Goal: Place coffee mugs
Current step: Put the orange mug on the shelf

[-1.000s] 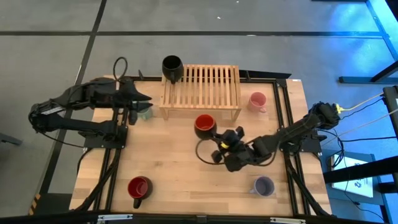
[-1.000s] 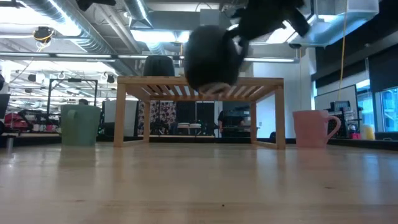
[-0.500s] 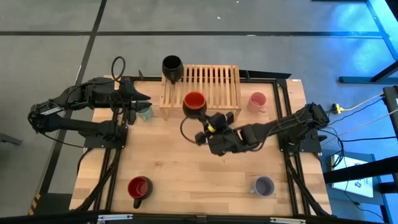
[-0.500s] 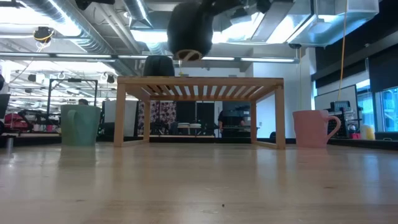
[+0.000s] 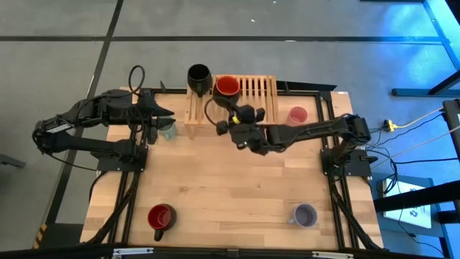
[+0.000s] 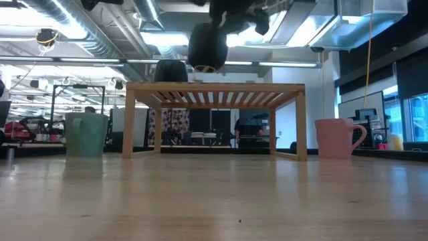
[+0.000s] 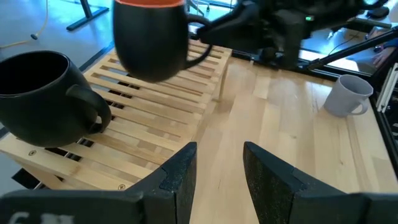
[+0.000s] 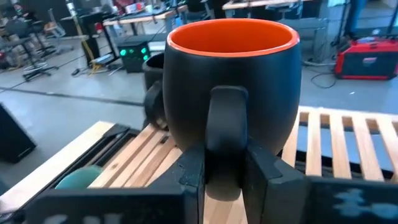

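The orange-red mug (image 5: 228,86), black outside, hangs just above the left part of the slatted wooden rack (image 5: 251,101), and my right gripper (image 5: 234,113) is shut on it. A black mug (image 5: 198,75) stands on the rack's far left corner. On the table stand a green mug (image 5: 167,131), a pink mug (image 5: 297,115), a dark red mug (image 5: 161,217) and a lavender-grey mug (image 5: 305,214). My left gripper (image 7: 217,168) waits open at the table's left, next to the green mug, touching nothing. My right gripper pinches the orange-red mug's handle (image 8: 227,121) between its two fingers (image 8: 194,169), one on each side of the loop. The fingers come nearly level from the table's right side. The mug is upright, mouth up, lifted clear above the rack's slats (image 6: 207,47).
The rack (image 6: 214,90) stands on legs at the table's far middle, its slats to the right of the held mug bare. The pink mug (image 6: 338,137) is right of the rack, the green mug (image 6: 87,134) left of it. Bare wood lies in the table's middle.
My right gripper has carried the orange-red mug up and toward the table's far edge, from above the table's middle to above the rack's left part beside the black mug. It has stayed shut on the handle throughout, and the wrist has turned on the way.
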`<state>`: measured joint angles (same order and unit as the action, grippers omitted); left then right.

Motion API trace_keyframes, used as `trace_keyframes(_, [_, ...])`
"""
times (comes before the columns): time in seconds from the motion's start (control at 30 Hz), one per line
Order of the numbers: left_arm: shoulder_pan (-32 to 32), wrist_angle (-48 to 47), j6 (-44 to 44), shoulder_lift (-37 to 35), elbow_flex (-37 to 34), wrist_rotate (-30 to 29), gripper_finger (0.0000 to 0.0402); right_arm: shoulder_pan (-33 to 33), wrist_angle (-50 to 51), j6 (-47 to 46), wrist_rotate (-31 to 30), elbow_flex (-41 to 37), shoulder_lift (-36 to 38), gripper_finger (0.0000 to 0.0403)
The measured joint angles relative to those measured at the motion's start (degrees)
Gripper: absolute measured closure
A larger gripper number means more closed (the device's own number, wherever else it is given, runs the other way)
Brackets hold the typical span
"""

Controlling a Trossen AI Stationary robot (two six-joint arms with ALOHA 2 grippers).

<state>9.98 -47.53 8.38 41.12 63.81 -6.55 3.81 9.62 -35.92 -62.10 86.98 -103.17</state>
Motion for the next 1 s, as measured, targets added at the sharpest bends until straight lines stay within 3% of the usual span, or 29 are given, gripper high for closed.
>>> trace_keyframes(0.23, [0.00, 0.00, 0.02, 0.00, 0.00, 0.00, 0.0276, -4.76, -0.19, 1.96, 0.39, 0.00, -0.29, 0.0354])
trace_keyframes(0.53, [0.02, -0.12, 0.00, 0.00, 0.00, -1.27, 0.0276, -10.45, -4.77, 3.58, 8.09, 0.02, -3.09, 0.0354])
trace_keyframes(1.0, [0.02, 0.00, 0.00, -0.02, 0.00, -1.31, 0.0276, -12.24, -6.64, 6.02, 10.65, 0.02, -4.92, 0.0354])
